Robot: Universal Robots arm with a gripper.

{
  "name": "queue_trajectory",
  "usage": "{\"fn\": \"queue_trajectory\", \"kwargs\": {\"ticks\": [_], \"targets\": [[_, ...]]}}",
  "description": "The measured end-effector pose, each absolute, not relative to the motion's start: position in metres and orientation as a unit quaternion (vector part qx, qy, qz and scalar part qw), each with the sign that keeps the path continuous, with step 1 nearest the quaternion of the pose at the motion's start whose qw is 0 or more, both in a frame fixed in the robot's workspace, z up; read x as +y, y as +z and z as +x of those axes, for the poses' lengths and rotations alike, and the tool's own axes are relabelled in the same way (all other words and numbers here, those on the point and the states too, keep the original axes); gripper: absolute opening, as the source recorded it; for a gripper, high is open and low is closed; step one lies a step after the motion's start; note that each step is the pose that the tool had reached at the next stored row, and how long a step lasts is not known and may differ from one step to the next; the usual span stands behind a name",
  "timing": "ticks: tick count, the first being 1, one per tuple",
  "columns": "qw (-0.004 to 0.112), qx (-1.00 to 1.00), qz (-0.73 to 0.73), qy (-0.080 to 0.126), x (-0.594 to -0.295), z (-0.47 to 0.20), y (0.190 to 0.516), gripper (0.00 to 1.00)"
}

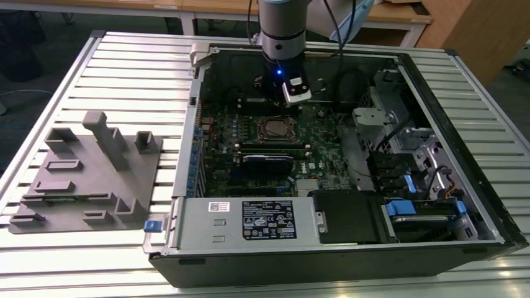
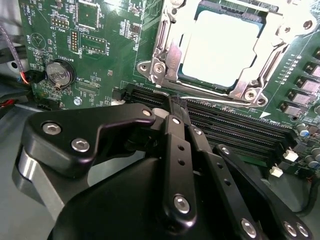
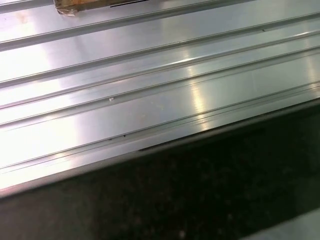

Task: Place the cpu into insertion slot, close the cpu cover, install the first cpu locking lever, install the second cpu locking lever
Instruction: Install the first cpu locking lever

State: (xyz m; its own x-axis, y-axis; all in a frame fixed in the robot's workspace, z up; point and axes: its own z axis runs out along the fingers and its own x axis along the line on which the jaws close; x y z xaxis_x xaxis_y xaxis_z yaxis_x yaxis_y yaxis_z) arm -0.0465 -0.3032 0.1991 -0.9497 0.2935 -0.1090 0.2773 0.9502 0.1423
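Observation:
In the second wrist view the cpu (image 2: 220,47) lies flat in its socket on the green motherboard, its pale silvery top showing through the window of the cpu cover (image 2: 167,52). The shiny cover frame lies down around the chip. A thin metal lever rod (image 2: 210,95) runs along the socket edge nearest my gripper. My black gripper (image 2: 175,102) hovers just short of that edge, fingers pressed together and holding nothing. In the exterior view the gripper (image 1: 286,102) hangs inside the open computer case, just behind the cpu (image 1: 277,128).
Black memory slots (image 2: 235,130) lie between my gripper and the socket. A coin battery (image 2: 59,74) sits on the board. The white-labelled power supply box (image 1: 248,218), a black card (image 1: 267,161) and drive bays (image 1: 414,180) fill the case. A grey fixture (image 1: 87,177) rests on the slatted table (image 3: 150,75).

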Motion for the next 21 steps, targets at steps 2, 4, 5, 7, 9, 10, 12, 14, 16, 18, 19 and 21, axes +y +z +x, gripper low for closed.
{"fn": "queue_trajectory", "kwargs": {"ticks": [2,4,5,7,9,10,12,14,16,18,19,21], "targets": [[0.065,0.985,0.145,0.063,-0.3032,-0.0465,0.1989,0.11],[0.066,0.985,0.145,0.063,-0.3032,-0.0465,0.1988,0.11],[0.066,0.985,0.145,0.063,-0.3032,-0.0465,0.1988,0.11],[0.066,0.985,0.145,0.062,-0.3032,-0.0465,0.1987,0.11],[0.067,0.985,0.145,0.061,-0.3033,-0.0465,0.1986,0.11],[0.067,0.985,0.144,0.060,-0.3033,-0.0465,0.1986,0.11],[0.068,0.986,0.144,0.058,-0.3035,-0.0465,0.1986,0.11],[0.069,0.986,0.144,0.055,-0.3036,-0.0465,0.1986,0.11],[0.070,0.986,0.144,0.053,-0.3037,-0.0465,0.1985,0.11],[0.071,0.986,0.144,0.051,-0.3037,-0.0465,0.1984,0.11],[0.072,0.986,0.144,0.050,-0.3038,-0.0465,0.1984,0.11],[0.073,0.986,0.143,0.049,-0.3038,-0.0466,0.1983,0.11]]}}
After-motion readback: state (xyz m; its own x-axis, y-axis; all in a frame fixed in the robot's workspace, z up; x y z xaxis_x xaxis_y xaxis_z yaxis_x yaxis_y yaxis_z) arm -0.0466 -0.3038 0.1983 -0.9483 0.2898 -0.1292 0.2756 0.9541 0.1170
